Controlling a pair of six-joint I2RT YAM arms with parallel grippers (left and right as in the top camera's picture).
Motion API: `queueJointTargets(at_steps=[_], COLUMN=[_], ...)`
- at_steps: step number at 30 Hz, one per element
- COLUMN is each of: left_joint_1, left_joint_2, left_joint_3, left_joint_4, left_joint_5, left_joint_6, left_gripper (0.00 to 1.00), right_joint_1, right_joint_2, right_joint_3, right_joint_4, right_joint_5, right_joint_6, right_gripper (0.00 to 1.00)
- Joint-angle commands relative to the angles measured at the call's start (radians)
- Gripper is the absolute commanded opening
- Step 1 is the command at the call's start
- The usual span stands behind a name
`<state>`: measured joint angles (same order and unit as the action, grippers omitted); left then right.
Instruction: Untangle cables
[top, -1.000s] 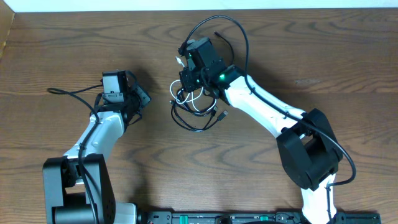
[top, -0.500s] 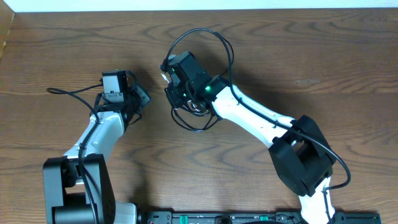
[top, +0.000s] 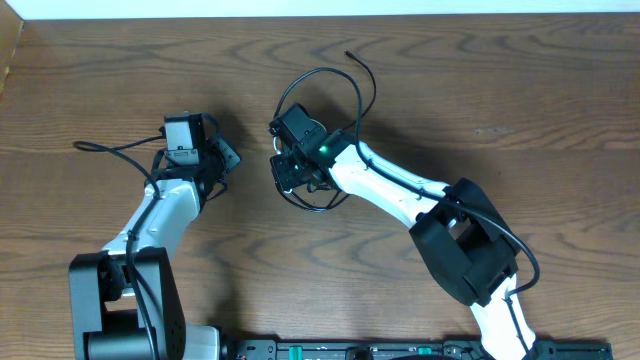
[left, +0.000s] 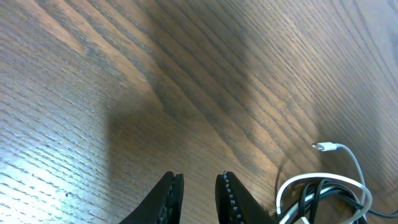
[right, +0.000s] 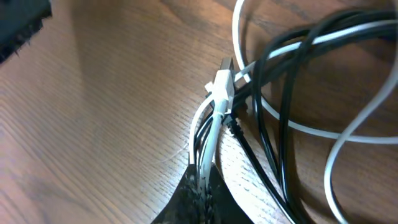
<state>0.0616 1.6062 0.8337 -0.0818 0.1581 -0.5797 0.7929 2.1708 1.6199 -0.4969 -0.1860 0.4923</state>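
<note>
The cables (top: 318, 196) lie as a tangled bunch of white and black cords in mid-table, just below my right gripper (top: 288, 170). In the right wrist view the right gripper (right: 205, 177) is shut on white and black strands of the cables (right: 273, 68), and a white plug (right: 222, 87) crosses the black loops ahead of the tips. My left gripper (top: 226, 156) sits to the left of the bunch, apart from it. Seen from its wrist, the left gripper (left: 198, 186) stands slightly open over bare wood with nothing between its fingers. The cables (left: 323, 199) and a white plug end (left: 323, 147) lie to its right.
A thick black loop of the right arm's own cable (top: 345, 80) arches above the bunch. The left arm's cable (top: 105, 148) trails to the left. Wooden tabletop (top: 500, 90) spreads all around; the arm bases stand at the near edge.
My right gripper has moved down to the cable bunch, toward the near edge. The left arm has not moved.
</note>
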Motion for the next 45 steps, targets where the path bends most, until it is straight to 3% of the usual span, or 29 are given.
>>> queueJointTargets(at_steps=[1,7,20,24,27,33,39,45], left_joint_1=[0.001,0.001,0.001,0.001,0.001,0.001,0.001,0.001], left_joint_2=[-0.013,-0.013,-0.013,-0.013,-0.013,-0.013,-0.013,-0.013], left_joint_3=[0.021,0.021,0.021,0.021,0.021,0.021,0.021,0.021], left_joint_4=[-0.002,-0.002,-0.002,-0.002,-0.002,-0.002,-0.002,-0.002], left_joint_5=[-0.013,-0.013,-0.013,-0.013,-0.013,-0.013,-0.013,-0.013], left_joint_6=[-0.001,-0.001,-0.001,-0.001,-0.001,-0.001,-0.001,-0.001], left_gripper=[0.23,0.23,0.23,0.23,0.23,0.23,0.23,0.23], right_joint_1=[-0.004,-0.016,-0.069,-0.073,-0.073,-0.078,-0.086,-0.101], right_joint_2=[0.003,0.019,0.059,0.06,0.06,0.06,0.055,0.055], right_joint_3=[0.001,0.001,0.001,0.001,0.001,0.001,0.002,0.002], right_joint_4=[0.002,0.006,0.161,0.218,0.236,0.228,0.255,0.239], right_joint_5=[0.02,0.068,0.117,0.116,0.116,0.127,0.124,0.124], right_joint_6=[0.13,0.211,0.206,0.14,0.116,0.108,0.043,0.02], right_gripper=[0.01,0.01,0.01,0.01,0.17,0.39,0.44,0.57])
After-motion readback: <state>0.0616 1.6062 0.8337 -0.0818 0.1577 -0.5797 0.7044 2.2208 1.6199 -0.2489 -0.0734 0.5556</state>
